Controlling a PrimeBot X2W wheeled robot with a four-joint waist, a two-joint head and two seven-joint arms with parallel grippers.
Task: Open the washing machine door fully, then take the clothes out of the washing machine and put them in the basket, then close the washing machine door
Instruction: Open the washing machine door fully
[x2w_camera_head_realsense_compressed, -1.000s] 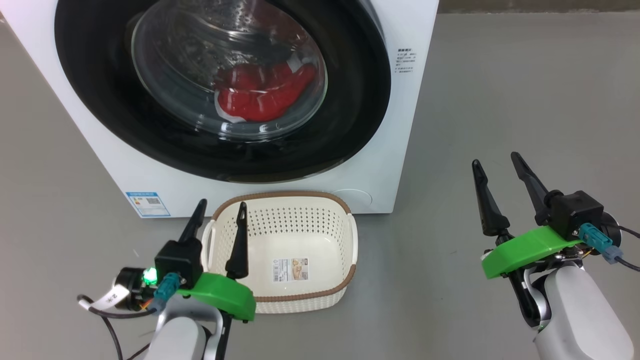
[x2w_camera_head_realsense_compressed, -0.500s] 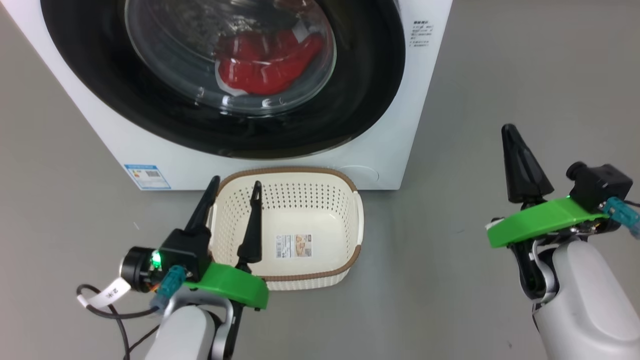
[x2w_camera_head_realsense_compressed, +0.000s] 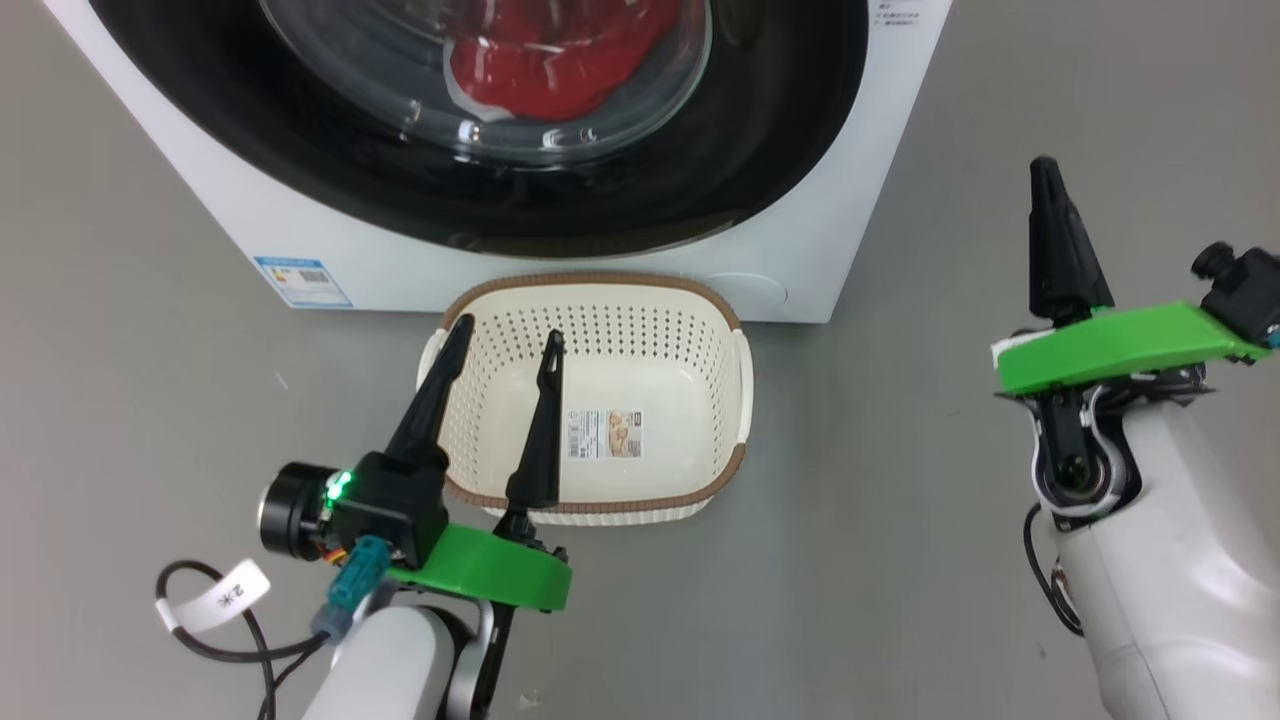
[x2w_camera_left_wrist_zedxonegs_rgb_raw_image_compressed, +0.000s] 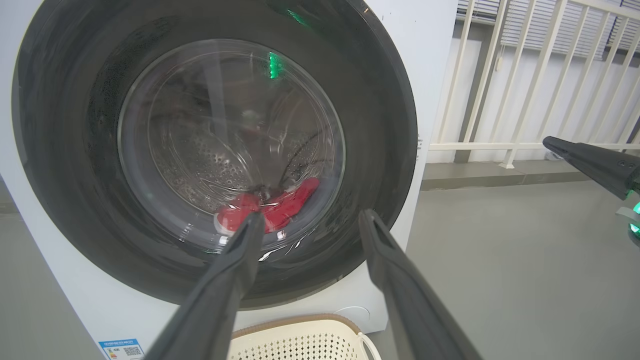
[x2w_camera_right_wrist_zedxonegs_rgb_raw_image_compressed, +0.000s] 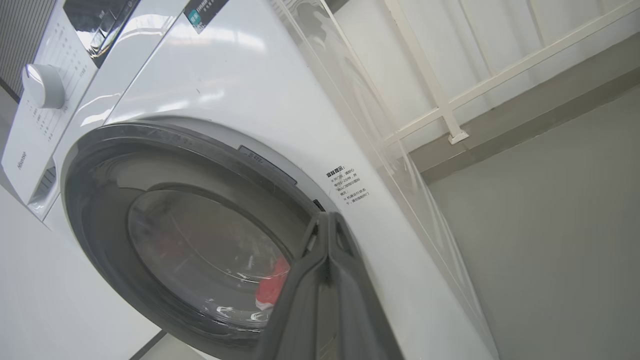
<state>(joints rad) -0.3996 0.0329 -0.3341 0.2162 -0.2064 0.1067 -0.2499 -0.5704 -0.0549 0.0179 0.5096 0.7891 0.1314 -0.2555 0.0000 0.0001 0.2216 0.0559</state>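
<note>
The washing machine door (x2w_camera_left_wrist_zedxonegs_rgb_raw_image_compressed: 380, 125) is sitting shut, keeping the clothes (x2w_camera_head_realsense_compressed: 560, 60) inside.
The basket (x2w_camera_head_realsense_compressed: 590, 281) is waiting just before the washing machine (x2w_camera_head_realsense_compressed: 800, 250) to catch them; the left pincer (x2w_camera_head_realsense_compressed: 507, 330) is hovering spread above it, while the right pincer (x2w_camera_head_realsense_compressed: 1047, 185), pressed together into one point, is aiming at the door's right edge, probably to hook it.

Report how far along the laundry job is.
Done: nothing yet. The washing machine door looks shut, the clothes lie behind its glass, and the basket holds only a paper label. In hand: the right claw, shut and empty, points toward the door's right edge; the left claw hangs open above the basket. Left: open the door, move the clothes, close the door.
</note>
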